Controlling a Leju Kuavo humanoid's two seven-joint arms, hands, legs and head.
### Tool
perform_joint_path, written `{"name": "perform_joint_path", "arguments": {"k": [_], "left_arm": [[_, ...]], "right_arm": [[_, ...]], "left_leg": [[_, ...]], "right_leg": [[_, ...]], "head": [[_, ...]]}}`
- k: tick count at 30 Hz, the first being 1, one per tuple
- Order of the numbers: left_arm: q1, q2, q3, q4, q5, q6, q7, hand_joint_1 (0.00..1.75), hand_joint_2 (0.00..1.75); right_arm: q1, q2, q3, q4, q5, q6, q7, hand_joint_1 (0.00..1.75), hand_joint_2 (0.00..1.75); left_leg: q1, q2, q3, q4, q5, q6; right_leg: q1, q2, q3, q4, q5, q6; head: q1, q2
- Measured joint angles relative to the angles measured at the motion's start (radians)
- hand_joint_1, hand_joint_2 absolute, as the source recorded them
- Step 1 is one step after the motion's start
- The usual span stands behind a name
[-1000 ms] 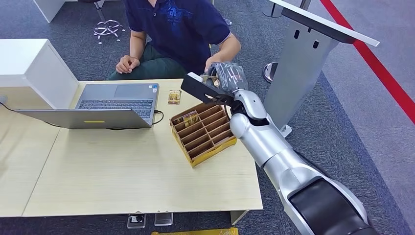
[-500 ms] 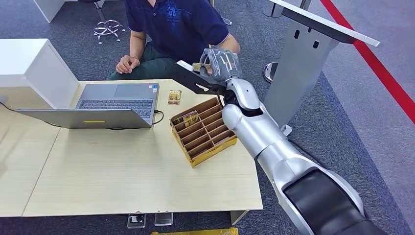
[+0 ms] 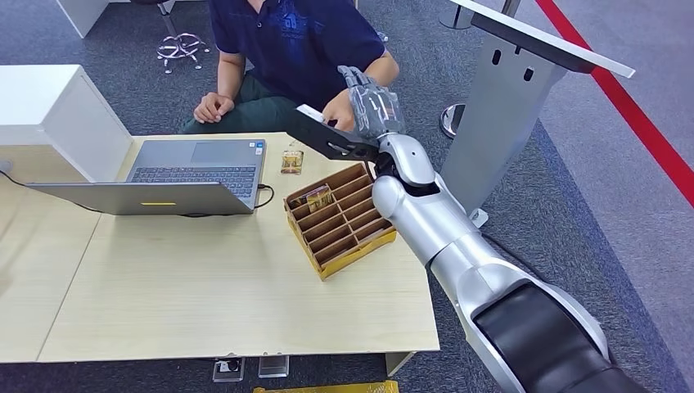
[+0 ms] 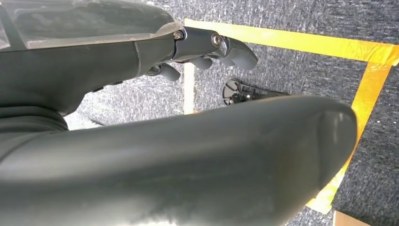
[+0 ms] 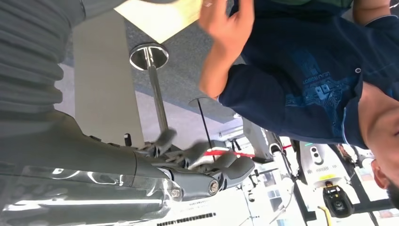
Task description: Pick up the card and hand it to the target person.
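One gold card (image 3: 291,161) (tabletop, nr laptop (image 3: 200,164))

From the head view my open right hand (image 3: 372,105) is beside the person's hand (image 3: 338,115), and I see no card in either. In the right wrist view that hand (image 5: 226,26) is cut by the top edge. My left hand (image 4: 207,47) shows above its thumb, the dark rounded part close to the lens. The item (image 3: 318,197) in the divided box (image 3: 340,219) looks like a gold card. The tabletop (image 3: 205,286) runs off the left edge.
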Motion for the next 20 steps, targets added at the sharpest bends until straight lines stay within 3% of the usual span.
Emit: {"name": "perform_joint_path", "arguments": {"k": [4, 8, 17, 20], "left_arm": [[0.0, 0.001, 0.0, 0.0, 0.003, 0.002, 0.001, 0.0, 0.0], [0.001, 0.001, 0.0, 0.0, 0.014, 0.008, 0.002, 0.0, 0.0], [0.009, 0.001, 0.0, 0.0, 0.033, 0.019, 0.006, 0.0, 0.0], [0.011, 0.001, 0.0, 0.0, 0.035, 0.019, 0.008, 0.0, 0.0]], "right_arm": [[0.006, -0.003, -0.002, 0.0, -0.08, -0.008, -0.041, 0.0, 1.75], [0.046, -0.025, -0.018, -0.034, -0.255, -0.004, -0.122, 0.0, 1.75], [0.289, -0.153, -0.123, -0.303, -0.672, 0.154, -0.259, 0.0, 1.75], [0.366, -0.191, -0.159, -0.393, -0.741, 0.196, -0.276, 0.0, 1.75]], "left_leg": [[0.0, 0.0, 0.0, 0.0, 0.0, 0.0], [0.0, 0.0, 0.001, 0.0, 0.0, 0.0], [0.0, 0.0, 0.001, 0.001, -0.001, 0.001], [0.0, 0.0, 0.001, 0.001, -0.001, 0.001]], "right_leg": [[0.0, 0.0, 0.0, 0.0, 0.0, 0.0], [0.0, 0.0, 0.0, 0.0, 0.0, 0.0], [0.0, 0.0, 0.0, -0.002, 0.0, 0.0], [0.0, 0.0, 0.0, -0.002, 0.0, 0.0]], "head": [[0.0, 0.0], [0.0, 0.0], [0.0, 0.0], [0.0, 0.0]]}}
